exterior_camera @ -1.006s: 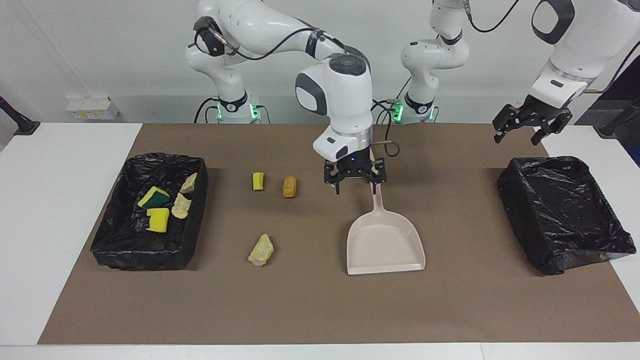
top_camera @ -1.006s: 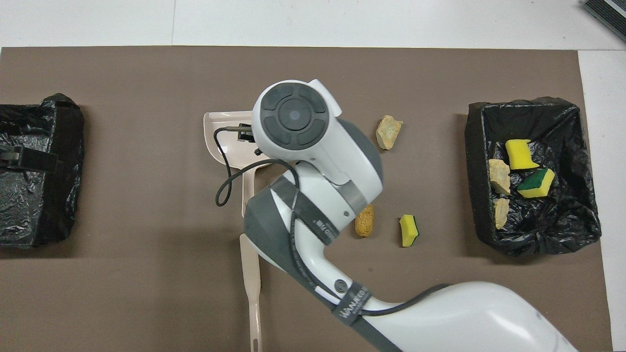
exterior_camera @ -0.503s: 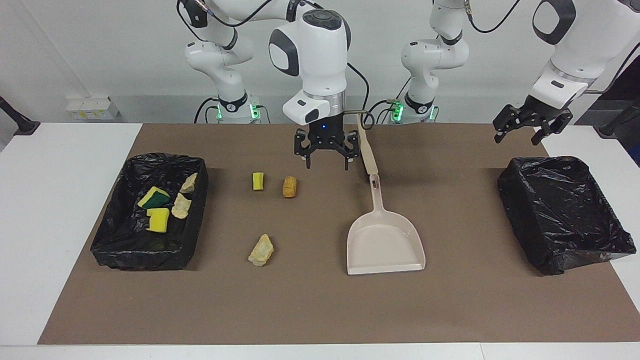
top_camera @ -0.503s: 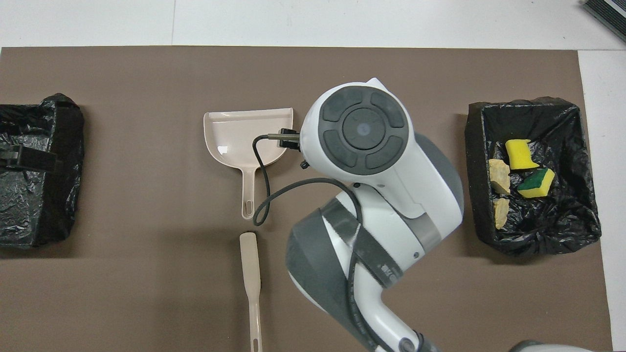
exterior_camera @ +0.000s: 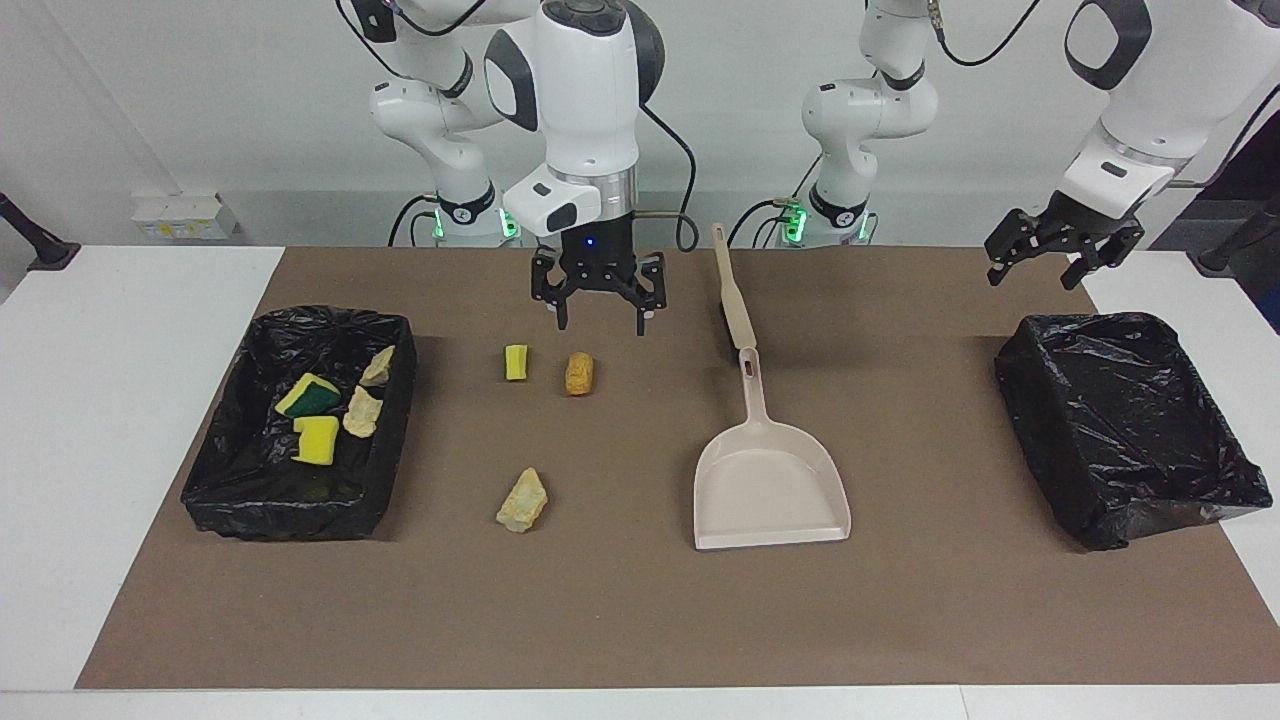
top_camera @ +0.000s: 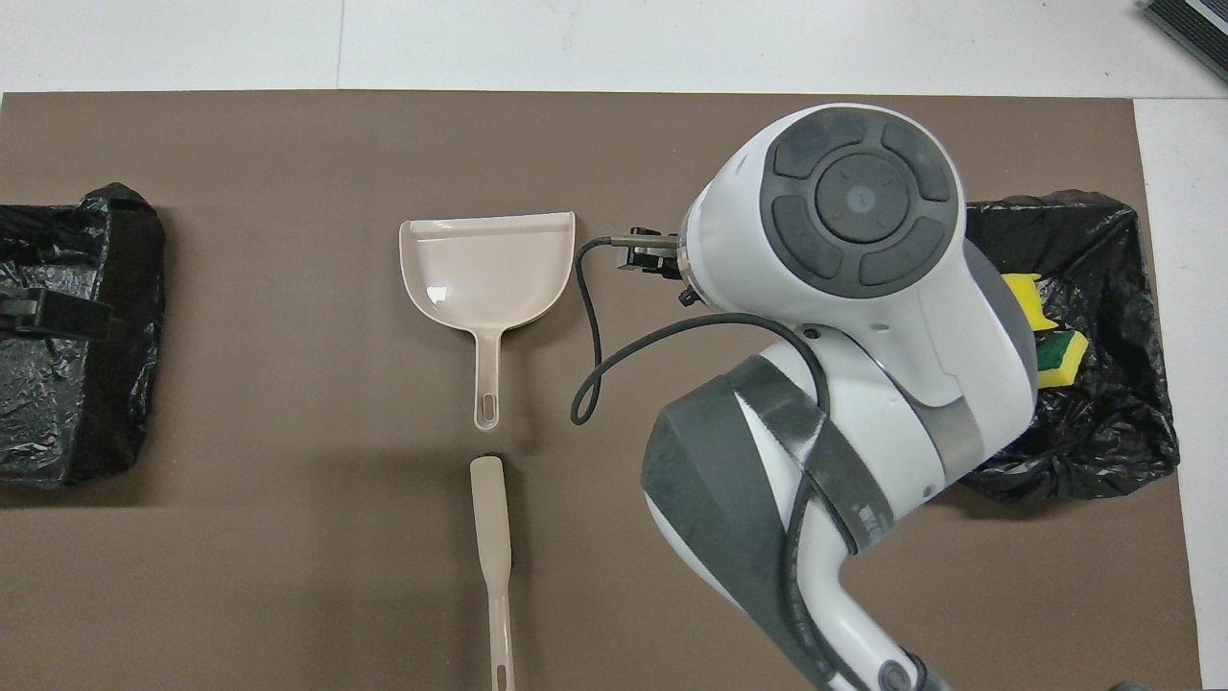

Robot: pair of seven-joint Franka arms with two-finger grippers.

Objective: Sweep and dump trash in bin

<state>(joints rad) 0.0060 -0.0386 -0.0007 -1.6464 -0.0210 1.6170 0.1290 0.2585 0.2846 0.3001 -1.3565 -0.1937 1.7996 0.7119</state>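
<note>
Right tool [exterior_camera: 599,301] hangs splayed, empty, over brown mat between dustpan and tan lump; orange-brown lump [exterior_camera: 579,373] and yellow sponge chunk [exterior_camera: 515,362] nearer in, all unswept. Beige plastic dustpan [exterior_camera: 770,480] and brush [exterior_camera: 733,293] lie free on bench. Four pieces sit in black-lined bin [exterior_camera: 398,420]. Left tool [exterior_camera: 1062,249] waits, spread, near other bin [exterior_camera: 1200,495].

Bare brown table [exterior_camera: 640,600] lies between the tan bread-like lump [exterior_camera: 522,500] and the beige plastic dustpan [exterior_camera: 770,480]; seemingly passable.

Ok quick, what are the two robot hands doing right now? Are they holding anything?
Right gripper: open, holding nothing, hanging above the mat beside the dustpan's pan.
Left gripper: open, holding nothing, waiting up over the table by the black bin.
</note>
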